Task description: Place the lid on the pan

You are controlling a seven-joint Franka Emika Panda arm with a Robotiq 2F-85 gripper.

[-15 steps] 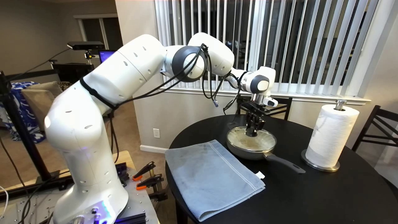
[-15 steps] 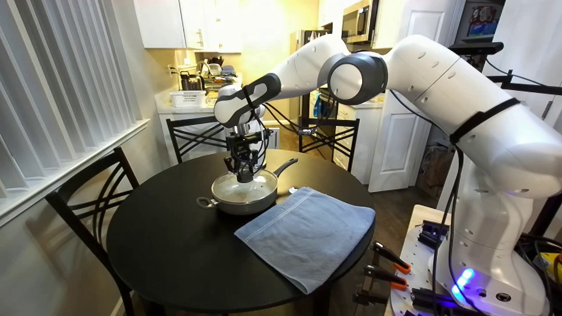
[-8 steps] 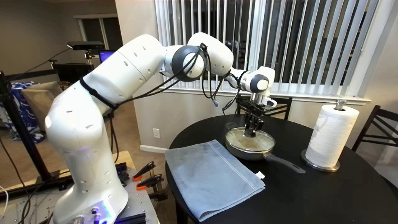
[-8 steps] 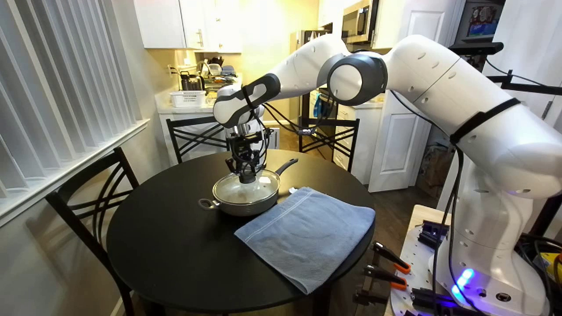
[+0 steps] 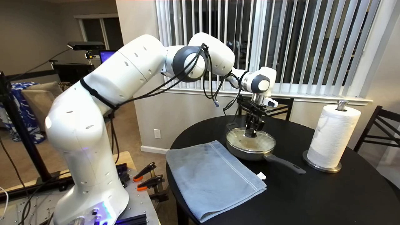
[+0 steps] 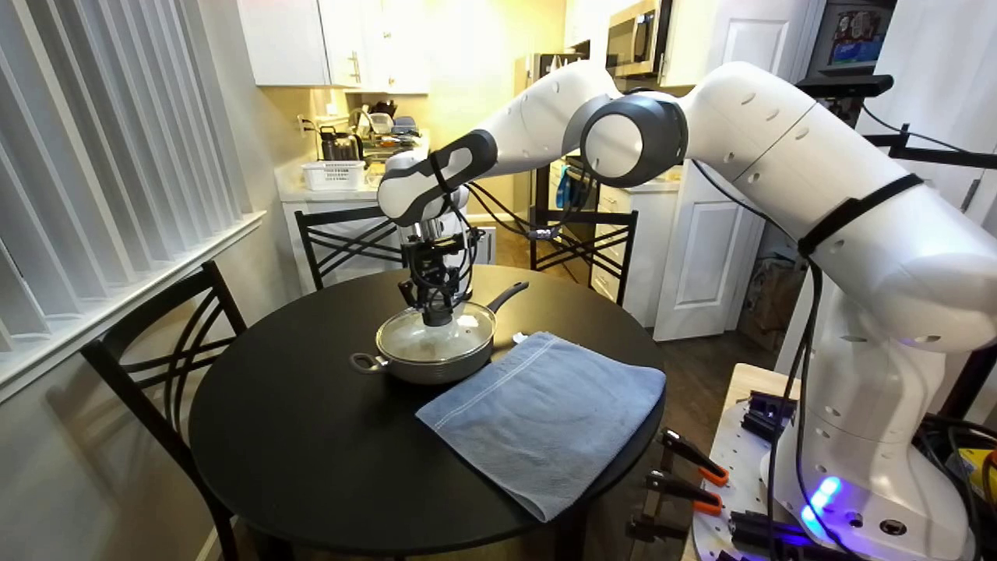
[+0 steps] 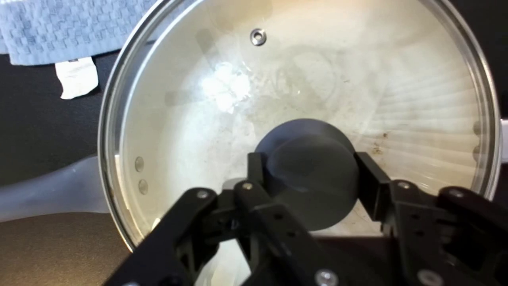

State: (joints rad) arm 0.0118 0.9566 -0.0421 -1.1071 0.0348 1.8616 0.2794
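A: In an exterior view: lid [image 5: 248, 144] over the pan [image 5: 242, 155], toward the far edge of the counter [image 5: 312, 200], pincer [image 5: 252, 129] down at its middle. Change in the last second is slight. Lid and pincer have slid a touch toward the left edge, and the pan's long handle [image 5: 286, 163] seems nudged the same way.

B: Meaning?

A: My reading: the lid bears on the pan, hence the drag. Covering nearly done.

B: In an exterior view: small loop handle [image 6: 376, 365] points to the counter's left edge. Lid's rim looks level on the pan. Cloth [image 6: 545, 421] just beside, reaching the right edge.

A: Wrist view?

B: Pincer drawn in to the width of the knob [image 7: 311, 171], both pads [image 7: 371, 182] against its sides; I take it the lid is held by that. Steam hole [image 7: 258, 37] visible. On one side the cloth's blue seems to show through, between lid rim and pan wall. Not sure it's fully seated.

A: Next, I'd judge: settle it, let go, rise straight up. Watch for a pad catching the knob and pulling the lid off centre.
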